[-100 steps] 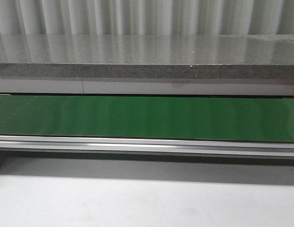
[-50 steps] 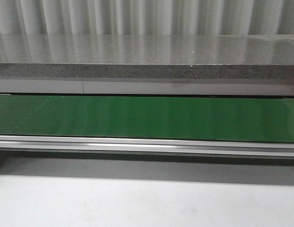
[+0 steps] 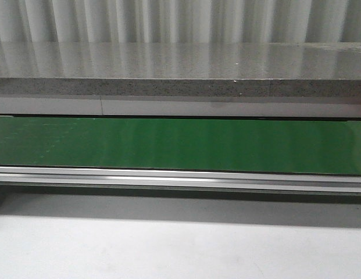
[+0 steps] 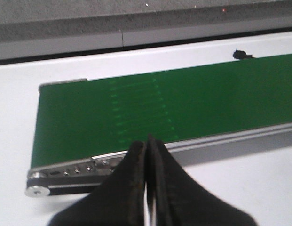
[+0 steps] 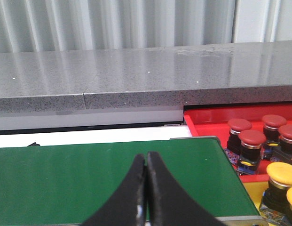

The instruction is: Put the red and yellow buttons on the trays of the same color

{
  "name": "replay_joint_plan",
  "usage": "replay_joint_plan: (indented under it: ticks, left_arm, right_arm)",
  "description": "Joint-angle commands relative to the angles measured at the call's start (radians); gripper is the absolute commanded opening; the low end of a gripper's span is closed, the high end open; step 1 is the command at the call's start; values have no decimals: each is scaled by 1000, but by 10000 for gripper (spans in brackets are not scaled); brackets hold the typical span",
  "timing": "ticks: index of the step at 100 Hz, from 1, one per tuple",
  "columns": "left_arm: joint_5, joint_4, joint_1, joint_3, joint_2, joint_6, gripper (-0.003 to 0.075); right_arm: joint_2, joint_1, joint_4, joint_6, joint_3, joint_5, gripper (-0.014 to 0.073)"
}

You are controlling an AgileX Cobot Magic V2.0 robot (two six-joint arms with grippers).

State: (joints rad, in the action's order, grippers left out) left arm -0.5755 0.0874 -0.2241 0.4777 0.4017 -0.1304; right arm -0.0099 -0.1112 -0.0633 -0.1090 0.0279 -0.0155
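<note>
A green conveyor belt (image 3: 180, 145) is running across the front view, with an aluminium rail (image 3: 180, 178) along its near edge and a grey speckled stone ledge (image 3: 180, 61) lying behind it. No arm is showing in that view.

From the left wrist, the left gripper (image 4: 147, 155) is hanging over the near rail at the belt's end, its 2 black fingers (image 4: 134, 188) pressing flat together with nothing between them.

From the right wrist, the right gripper (image 5: 146, 165) is sitting over the belt's other end, its fingers likewise closed on each other and holding nothing. Just past that end of the belt a red tray (image 5: 209, 117) is standing, and 4 red buttons (image 5: 252, 138) are resting upright in it, crowded close together. Beside it a yellow tray (image 5: 253, 193) is holding 2 yellow buttons (image 5: 281, 173), partly cut off by the picture's edge. Both trays are lying well apart from the closed fingers.
</note>
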Motion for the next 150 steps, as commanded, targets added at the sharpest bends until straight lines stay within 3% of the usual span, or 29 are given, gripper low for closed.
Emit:
replay_joint_plan:
  ticks: [1,15,68,83,150]
  left_arm:
    - [195,-53,20,-9,-29,57,-20]
    - [387,-178,66,-119,-122,176,-20]
    - [474,-142,111,-439,-446,176,-20]
    - [609,-141,111,-526,-440,176,-20]
    - [576,-141,111,-523,-443,176,-20]
  right_arm:
    - [-17,-7,1,-1,-20,79,-59]
    - [-17,-7,1,-1,-20,79,-59]
    - [-17,-7,1,-1,-20,79,-59]
    - [-17,-7,1,-1,-20,78,-59]
    - [-17,-2,1,-1,-20,79,-59]
